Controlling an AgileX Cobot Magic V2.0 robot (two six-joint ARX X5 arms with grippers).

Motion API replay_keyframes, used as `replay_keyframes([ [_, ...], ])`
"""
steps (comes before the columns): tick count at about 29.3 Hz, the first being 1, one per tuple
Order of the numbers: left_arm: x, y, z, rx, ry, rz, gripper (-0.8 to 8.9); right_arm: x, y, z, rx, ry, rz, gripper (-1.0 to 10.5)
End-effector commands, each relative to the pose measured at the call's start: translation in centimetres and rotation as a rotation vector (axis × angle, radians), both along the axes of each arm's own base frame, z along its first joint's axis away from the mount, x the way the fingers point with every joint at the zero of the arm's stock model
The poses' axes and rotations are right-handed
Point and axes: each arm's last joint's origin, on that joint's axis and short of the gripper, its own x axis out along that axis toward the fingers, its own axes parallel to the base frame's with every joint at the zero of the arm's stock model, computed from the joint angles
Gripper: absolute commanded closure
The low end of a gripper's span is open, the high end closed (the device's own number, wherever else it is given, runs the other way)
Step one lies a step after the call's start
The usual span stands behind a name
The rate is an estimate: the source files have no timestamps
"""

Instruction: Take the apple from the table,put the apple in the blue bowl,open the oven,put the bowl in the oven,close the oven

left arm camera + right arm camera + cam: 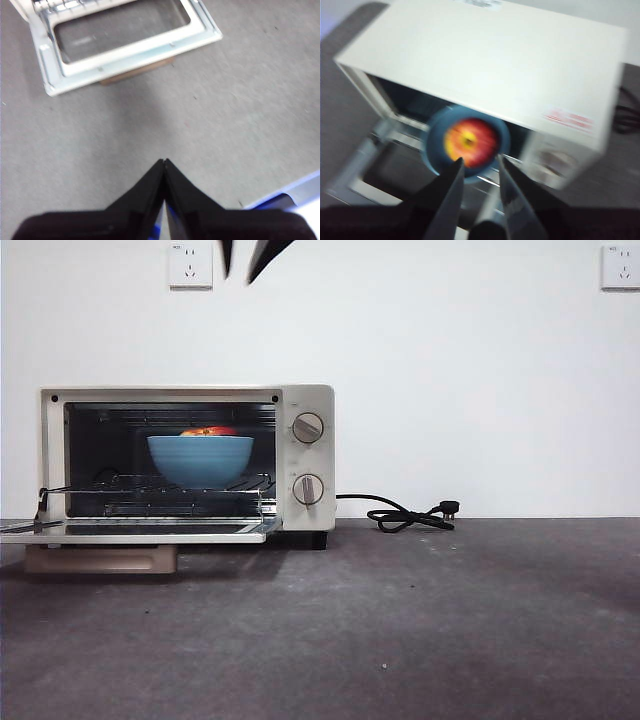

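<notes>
Apple [209,430] in blue bowl [200,459] on oven [187,464] rack, door down; left gripper [164,161] jaws together; right gripper [479,159] jaws apart, empty.

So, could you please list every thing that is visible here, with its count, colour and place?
oven: one, cream-white, left on table, door open flat
blue bowl: one, on oven rack
apple: one, red-yellow, in bowl
cord: one, black, right of oven
wall sockets: two, white, on wall
table: one, dark grey
left gripper: black, jaws shut, above table before door
right gripper: black, jaws open, above bowl
</notes>
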Motion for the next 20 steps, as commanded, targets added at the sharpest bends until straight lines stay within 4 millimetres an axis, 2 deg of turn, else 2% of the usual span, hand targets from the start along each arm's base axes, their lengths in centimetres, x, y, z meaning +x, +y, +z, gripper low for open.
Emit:
replay_keyframes([
  [1,0.7,0.1,-0.3,0.036,0.009,0.002,8.22,-1.2,-2.0,1.7,-0.099,-0.041,-0.045,8.3],
  [5,2.1,0.5,-0.7,0.059,0.04,0.043,8.22,-3.4,-4.6,4.2,-0.187,-0.066,-0.038,9.5],
  [10,4.3,1.4,-1.0,0.03,0.049,0.093,8.22,-6.3,-7.8,6.7,-0.255,-0.072,-0.024,9.5],
  [16,8.3,3.4,-2.1,-0.136,0.098,0.149,8.22,-10.1,-11.7,10.8,-0.185,-0.17,-0.018,9.5],
  [20,10.9,4.9,-4.1,-0.253,0.216,0.188,8.22,-13.2,-14.8,13.2,-0.111,-0.23,0.013,9.5],
])
